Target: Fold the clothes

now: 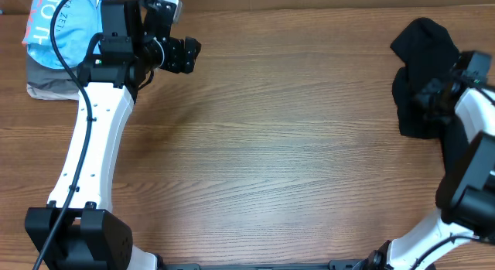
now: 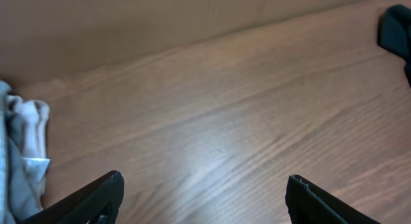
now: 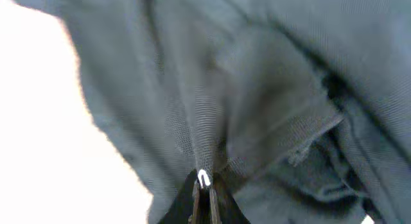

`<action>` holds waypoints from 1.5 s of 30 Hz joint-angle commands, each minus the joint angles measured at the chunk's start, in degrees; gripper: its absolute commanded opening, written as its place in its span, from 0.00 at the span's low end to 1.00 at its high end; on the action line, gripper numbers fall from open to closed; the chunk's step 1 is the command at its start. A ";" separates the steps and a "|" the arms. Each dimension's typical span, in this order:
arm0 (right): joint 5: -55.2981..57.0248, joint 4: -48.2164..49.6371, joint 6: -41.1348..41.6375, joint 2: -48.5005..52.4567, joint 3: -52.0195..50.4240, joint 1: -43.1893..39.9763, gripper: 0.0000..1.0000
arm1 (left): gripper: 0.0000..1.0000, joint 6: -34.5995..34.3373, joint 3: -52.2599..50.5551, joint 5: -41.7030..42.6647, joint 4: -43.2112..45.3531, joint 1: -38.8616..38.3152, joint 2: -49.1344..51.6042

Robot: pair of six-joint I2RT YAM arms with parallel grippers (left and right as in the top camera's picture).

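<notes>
The black shirt lies bunched in a heap at the table's far right. My right gripper is on the heap, shut on a fold of its fabric. In the right wrist view the dark cloth fills the frame and the closed fingertips pinch a ridge of it. My left gripper is open and empty over bare wood at the far left; in the left wrist view its fingers are spread wide and a corner of the black shirt shows at the far right.
A light blue shirt with white lettering lies on grey folded garments at the far left corner, beside my left arm. The grey folds also show in the left wrist view. The wooden table spans between the arms.
</notes>
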 commanded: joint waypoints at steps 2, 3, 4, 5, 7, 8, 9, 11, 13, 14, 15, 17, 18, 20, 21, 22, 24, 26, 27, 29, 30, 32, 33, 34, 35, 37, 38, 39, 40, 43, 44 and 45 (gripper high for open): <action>-5.29 -2.86 -1.99 -6.49 6.62 3.54 0.04 | 0.82 -3.48 2.16 -5.66 0.68 0.24 -0.39; -6.19 -4.31 -2.19 -6.97 7.98 4.79 0.04 | 0.81 -4.17 2.67 -6.45 0.55 0.57 -0.46; -6.97 -5.57 -2.86 -7.30 9.18 6.01 0.04 | 0.81 -4.79 3.28 -7.15 0.35 0.96 -0.46; -7.76 -6.82 -3.26 -7.43 10.36 7.39 0.04 | 0.81 -4.81 3.91 -7.08 0.09 1.42 -0.48; -9.07 -9.44 -3.45 -7.54 12.94 11.06 0.04 | 0.80 -5.55 5.20 -7.10 -0.39 2.49 -0.48; -9.51 -10.43 -3.43 -7.54 13.86 13.00 0.04 | 0.80 -6.03 5.84 -7.08 -0.55 3.15 -0.48; -10.56 -11.39 -3.43 -7.54 14.71 15.41 0.04 | 0.80 -6.49 6.58 -7.08 -0.81 3.93 -0.46; -12.39 -12.50 -3.43 -7.52 15.61 20.09 0.04 | 0.80 -7.52 7.56 -7.08 -0.85 5.49 -0.48; -14.10 -12.70 -3.39 -7.54 15.72 25.81 0.04 | 0.80 -8.76 8.44 -7.06 -0.81 7.34 -0.48; -14.67 -12.74 -3.17 -7.52 15.72 28.61 0.04 | 0.80 -9.11 8.72 -7.06 -0.79 8.20 -0.48; -14.84 -12.74 -2.95 -7.52 15.69 31.56 0.04 | 0.80 -9.27 9.03 -6.99 -0.81 9.09 -0.48; -14.84 -12.61 -2.93 -7.50 15.69 37.68 0.04 | 0.80 -9.42 9.25 -6.86 -0.72 10.78 -0.48; -14.82 -12.37 -2.93 -7.50 15.69 41.46 0.04 | 0.80 -9.42 9.27 -6.84 -0.68 11.67 -0.48; -14.78 -11.78 -2.71 -7.50 15.65 47.93 0.04 | 0.80 -9.40 9.27 -6.84 -0.85 13.03 -0.48; -14.60 -11.45 -2.69 -7.37 15.65 51.45 0.05 | 0.80 -9.38 9.27 -6.84 -1.11 13.62 -0.46; -14.23 -11.23 -2.49 -7.32 15.65 54.36 0.08 | 0.80 -9.40 9.27 -6.86 -1.40 14.10 -0.46; -12.61 -10.88 -0.46 -7.23 15.63 59.67 0.10 | 0.81 -9.35 9.27 -6.86 -2.03 14.88 -0.46; -12.31 -10.36 0.09 -7.23 15.56 64.41 0.14 | 0.81 -9.35 9.27 -6.86 -2.60 15.32 -0.46; -12.37 -10.03 0.09 -7.23 15.56 66.55 0.17 | 0.82 -9.22 9.27 -6.88 -2.93 15.41 -0.46; -12.48 -9.92 0.09 -7.23 15.56 69.66 0.30 | 0.82 -8.52 9.27 -6.88 -3.28 15.43 -0.46; -12.46 -10.10 0.09 -7.23 15.56 70.88 0.42 | 0.84 -8.48 9.27 -6.88 -3.41 15.43 -0.46; -12.48 -11.02 0.11 -7.32 15.56 72.39 0.49 | 0.85 -8.48 9.27 -6.88 -3.56 15.43 -0.46; -12.41 -11.93 0.90 -7.48 15.65 72.48 0.54 | 0.86 -8.48 9.27 -6.88 -3.63 15.43 -0.46; -12.39 -12.57 1.81 -7.69 15.67 72.35 0.58 | 0.86 -8.48 9.27 -6.86 -3.65 15.43 -0.46; -12.28 -13.73 2.97 -8.22 15.67 71.08 0.63 | 0.87 -8.48 9.27 -6.82 -3.67 15.37 -0.46; -12.13 -15.28 3.30 -9.22 15.69 68.35 0.68 | 0.87 -8.46 9.27 -5.81 -3.65 15.13 -0.46; -11.96 -16.06 3.30 -9.73 15.67 66.55 0.70 | 0.87 -8.22 9.27 -4.59 -3.61 14.91 -0.46; -11.76 -16.98 3.28 -10.27 15.67 64.26 0.71 | 0.85 -6.93 9.27 -2.47 -3.45 14.38 -0.44; -11.56 -17.90 3.26 -10.71 15.67 62.12 0.72 | 0.83 -5.75 9.25 -0.63 -3.34 13.77 -0.42; -10.23 -21.14 2.99 -11.17 15.67 55.28 0.75 | 0.79 -4.09 9.25 2.14 -2.89 10.58 -0.31; -9.99 -22.38 2.75 -11.15 15.67 52.89 0.76 | 0.79 -3.58 9.25 2.10 -2.78 9.07 -0.20; -9.55 -23.69 2.47 -11.13 15.63 50.49 0.77 | 0.78 -2.78 9.25 2.08 -2.64 7.34 0.04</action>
